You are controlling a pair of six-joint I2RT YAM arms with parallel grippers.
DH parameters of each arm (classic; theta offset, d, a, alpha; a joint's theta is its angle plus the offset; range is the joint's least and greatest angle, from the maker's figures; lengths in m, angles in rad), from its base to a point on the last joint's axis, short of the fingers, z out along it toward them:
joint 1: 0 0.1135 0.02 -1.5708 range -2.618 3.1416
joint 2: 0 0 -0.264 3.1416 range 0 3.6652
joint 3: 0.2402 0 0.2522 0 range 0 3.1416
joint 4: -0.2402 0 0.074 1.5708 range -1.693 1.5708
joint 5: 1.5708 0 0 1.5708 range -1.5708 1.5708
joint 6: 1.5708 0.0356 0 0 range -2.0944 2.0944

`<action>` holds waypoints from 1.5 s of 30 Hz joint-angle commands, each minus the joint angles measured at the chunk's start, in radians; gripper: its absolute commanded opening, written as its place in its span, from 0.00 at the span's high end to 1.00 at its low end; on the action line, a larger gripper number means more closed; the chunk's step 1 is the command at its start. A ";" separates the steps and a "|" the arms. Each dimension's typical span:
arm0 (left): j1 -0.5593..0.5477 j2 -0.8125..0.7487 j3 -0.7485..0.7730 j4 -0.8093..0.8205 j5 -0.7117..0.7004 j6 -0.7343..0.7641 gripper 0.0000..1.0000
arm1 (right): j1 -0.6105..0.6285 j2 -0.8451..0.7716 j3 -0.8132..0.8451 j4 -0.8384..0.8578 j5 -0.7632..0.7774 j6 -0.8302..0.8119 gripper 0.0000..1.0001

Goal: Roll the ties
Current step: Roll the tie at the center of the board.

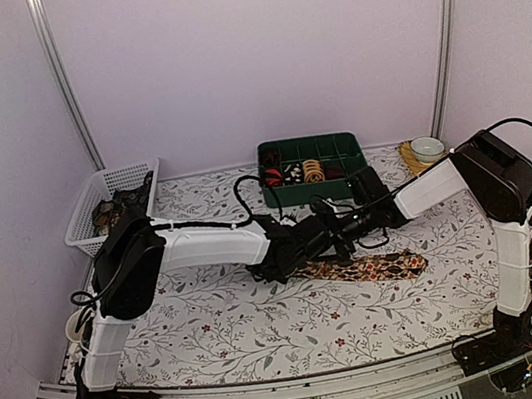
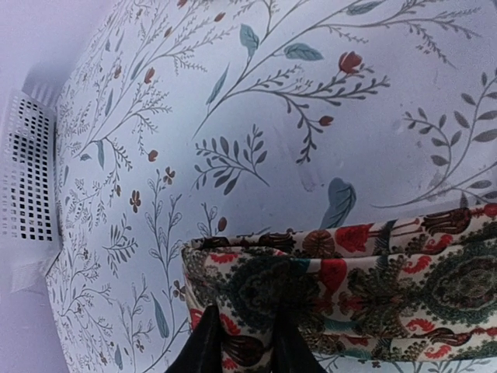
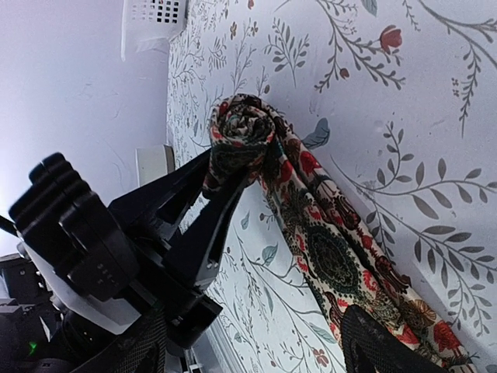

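Top external view is showing both arms reaching toward the middle of the floral counter (image 1: 227,337), where the patterned tie (image 1: 363,268) is lying flat, its free length running off to the right. The left arm (image 1: 213,245) is stretching in from the left and the right arm (image 1: 426,186) from the right, their ends meeting just over the tie's left end.

Left wrist view is showing the left jaws pinching that end. The two dark fingers (image 2: 203,350) are clamping a rolled-up section of the tie, which is sitting on the counter with several layers stacked at its edge. Right wrist view is showing the same grip from the other side: the tight roll (image 3: 241,136) is sticking up between the left fingers while the rest of the fabric is trailing away flat across the counter.

The right jaws are standing wide apart and gripping nothing. One finger (image 3: 377,346) is hovering over the flat part of the tie; whether it is touching the fabric I cannot tell.

Beyond the arms, a green divided tray (image 1: 320,191) is holding several rolled ties (image 1: 313,171) in its compartments. A white basket (image 1: 125,174) is sitting at the far left with dark items inside, and a small bowl (image 1: 427,147) is resting at the far right.
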 commanded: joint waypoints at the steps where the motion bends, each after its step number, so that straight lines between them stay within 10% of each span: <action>1: -0.026 0.026 0.011 0.028 0.053 0.015 0.77 | -0.014 0.027 -0.010 0.061 -0.028 0.031 0.23; 33: 0.020 -0.288 -0.184 0.266 0.214 0.049 0.47 | -0.025 -0.002 0.030 0.032 0.001 0.028 0.23; 45: 0.295 -0.643 -0.640 0.674 0.749 -0.053 0.27 | 0.075 0.061 0.171 0.007 0.045 0.029 0.27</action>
